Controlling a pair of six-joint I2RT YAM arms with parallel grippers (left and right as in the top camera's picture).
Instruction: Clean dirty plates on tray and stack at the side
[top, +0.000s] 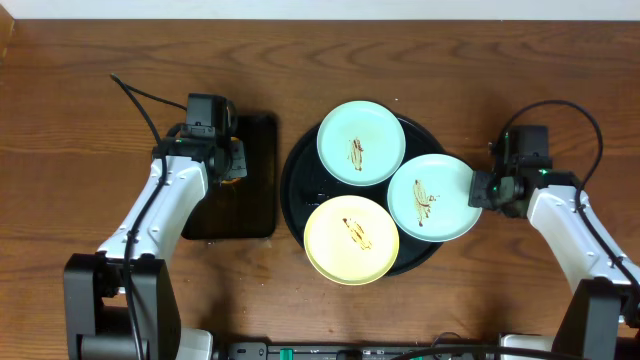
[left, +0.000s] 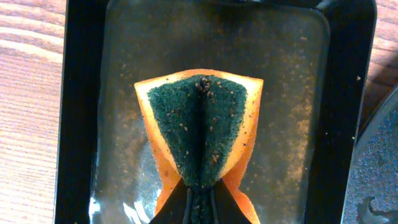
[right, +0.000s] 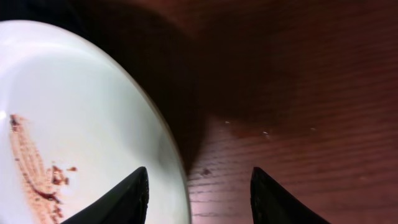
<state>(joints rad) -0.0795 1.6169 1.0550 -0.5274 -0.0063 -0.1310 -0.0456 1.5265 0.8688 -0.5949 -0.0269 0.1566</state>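
Note:
Three smeared plates lie on the round black tray (top: 298, 175): a mint-blue plate (top: 360, 142) at the back, a mint-blue plate (top: 433, 197) at the right, and a pale yellow plate (top: 351, 239) at the front. My right gripper (top: 483, 188) is open at the right plate's rim; in the right wrist view its fingers (right: 199, 186) straddle the edge of that plate (right: 81, 118). My left gripper (top: 232, 160) is shut on an orange and green sponge (left: 202, 121), pinching it so it folds, just above the small rectangular tray (left: 81, 112).
The small rectangular black tray (top: 250, 200) sits left of the round tray on the wooden table (top: 80, 90). Its wet floor is speckled with crumbs. The round tray's rim shows at the right of the left wrist view (left: 379, 162).

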